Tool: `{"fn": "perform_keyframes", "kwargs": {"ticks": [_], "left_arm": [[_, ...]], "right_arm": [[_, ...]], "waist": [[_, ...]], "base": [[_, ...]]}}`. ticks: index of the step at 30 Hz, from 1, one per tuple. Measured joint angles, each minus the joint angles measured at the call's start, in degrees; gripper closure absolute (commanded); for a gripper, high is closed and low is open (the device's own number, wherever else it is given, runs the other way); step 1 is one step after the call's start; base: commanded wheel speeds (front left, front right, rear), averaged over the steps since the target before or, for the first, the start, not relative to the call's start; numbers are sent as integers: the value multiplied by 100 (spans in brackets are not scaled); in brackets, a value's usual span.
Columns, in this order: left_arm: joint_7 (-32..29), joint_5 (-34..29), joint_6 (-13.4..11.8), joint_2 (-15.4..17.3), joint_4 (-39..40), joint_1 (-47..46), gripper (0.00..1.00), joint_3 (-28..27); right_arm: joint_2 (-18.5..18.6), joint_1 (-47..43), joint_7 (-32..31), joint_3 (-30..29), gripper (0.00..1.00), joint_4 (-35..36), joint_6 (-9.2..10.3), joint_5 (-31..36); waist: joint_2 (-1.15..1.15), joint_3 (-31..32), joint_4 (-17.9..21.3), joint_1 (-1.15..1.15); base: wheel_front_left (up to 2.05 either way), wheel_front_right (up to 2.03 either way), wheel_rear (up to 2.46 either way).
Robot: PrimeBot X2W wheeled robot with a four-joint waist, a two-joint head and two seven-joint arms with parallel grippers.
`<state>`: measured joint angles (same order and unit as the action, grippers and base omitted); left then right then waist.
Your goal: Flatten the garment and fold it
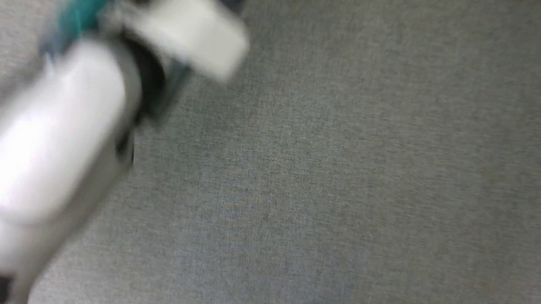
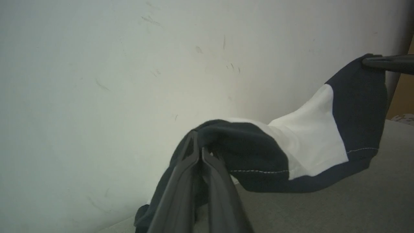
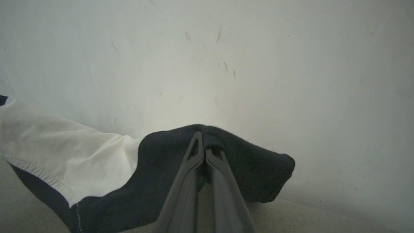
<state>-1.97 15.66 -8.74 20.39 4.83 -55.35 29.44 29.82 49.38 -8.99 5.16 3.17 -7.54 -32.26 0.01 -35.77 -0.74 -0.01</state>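
Gripping noted on both sides. Left gripper (image 2: 198,143): fingers pressed together, a fold of black cloth from the shirt (image 2: 310,139) pinched between the tips. Right gripper (image 3: 203,144): fingers likewise closed, biting a black fold of the same shirt.

Shirt position: hangs between the two grippers, lifted at both pinch points, sagging in the middle. A white panel sits between the black parts, with a line of pale stitching along the lower hem. The lower edge hangs close to the grey surface (image 2: 355,207); cannot tell whether it touches. A white wall (image 2: 97,81) with faint scuff marks stands behind.

In the left wrist view, the right gripper's tip shows at the upper right edge, clamped on a black corner of cloth.

Head view is heavily blurred: pale forearm (image 1: 47,140) at the left, over grey woven ground (image 1: 351,185).
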Motion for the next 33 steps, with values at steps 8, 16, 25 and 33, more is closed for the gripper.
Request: {"fn": "perform_keyframes", "kwargs": {"ticks": [8,16,25,33], "left_arm": [[-56,-115,-617,196,894,1877,100,369],[-113,-12,-923,338,902,3225,100,664],[-339,485,-907,478,511,4294,100,999],[-628,886,-675,515,486,4703,100,1252]], "right_arm": [[-582,-2013,-103,-490,100,927,0,107],[-1135,-3431,-80,-823,100,1128,0,253],[-1492,-4714,-42,-1062,100,1085,0,476],[-1730,-5567,-168,-1011,100,968,0,498]], "waist": [[0,624,38,-1],[0,1137,44,0],[0,1631,20,1],[0,1999,-10,0]], "base": [[0,0,0],[0,0,0],[0,0,0],[0,0,0]]}}
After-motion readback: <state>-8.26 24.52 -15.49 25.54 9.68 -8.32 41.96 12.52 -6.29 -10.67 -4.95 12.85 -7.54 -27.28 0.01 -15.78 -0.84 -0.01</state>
